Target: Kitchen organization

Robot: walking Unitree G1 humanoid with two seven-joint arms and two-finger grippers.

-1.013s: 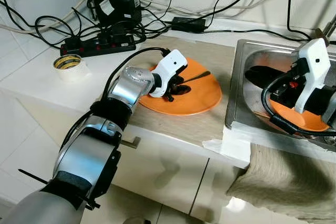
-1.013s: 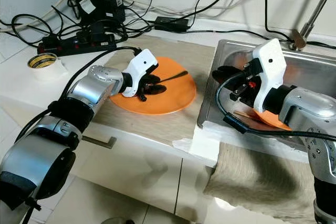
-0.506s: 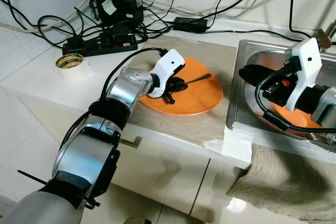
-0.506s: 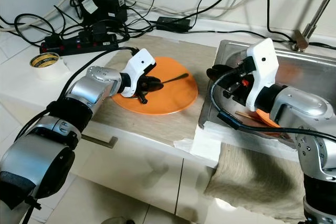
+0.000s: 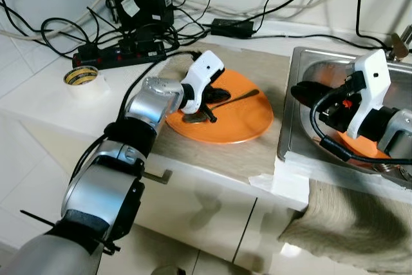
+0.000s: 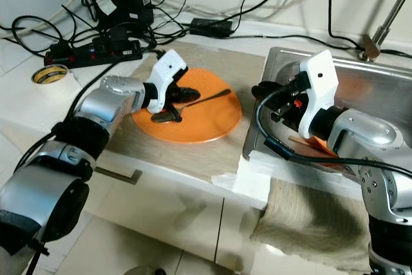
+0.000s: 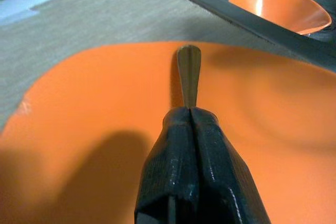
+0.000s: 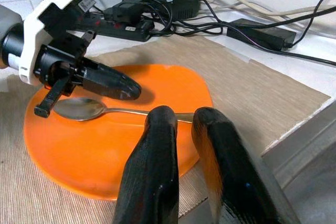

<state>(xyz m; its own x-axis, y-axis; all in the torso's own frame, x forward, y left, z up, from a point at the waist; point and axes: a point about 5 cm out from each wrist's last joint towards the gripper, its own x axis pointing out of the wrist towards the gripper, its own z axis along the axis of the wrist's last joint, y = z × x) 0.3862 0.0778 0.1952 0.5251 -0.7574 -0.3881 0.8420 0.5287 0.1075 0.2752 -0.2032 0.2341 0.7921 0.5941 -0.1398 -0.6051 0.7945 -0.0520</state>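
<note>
Looking down at the bench [image 5: 45, 94], I take the orange plate [image 5: 241, 123] as my landmark; it lies flat on a strip of beige matting, just left of the sink [image 5: 309, 62]. My left pincer [image 5: 215, 94] sits over the plate's left half with its fingers pressed together on nothing, above the spoon [image 6: 193, 102]. From the left wrist camera I see the handle [image 7: 188, 72] lying on the plate, beyond and beneath the shut black fingertips [image 7: 178, 145]. The spoon's bowl [image 8: 79, 108] rests low near the plate's left edge, below the pincer, and the handle slants across toward the plate's right rim.

My right pincer [image 5: 306, 91] hangs over the sink's left part, to the right of the plate and well apart from the spoon. Its two fingers [image 8: 157, 150] stand a narrow gap apart and grip nothing. A second orange dish [image 5: 367, 149] lies in the sink beneath that arm.

Behind the plate, by the wall, a power strip [image 5: 116, 56] sits among tangled black cables. Far left of the plate sits a tape roll [image 5: 81, 76]. A grey towel [image 5: 347, 223] hangs over the bench front below the sink.
</note>
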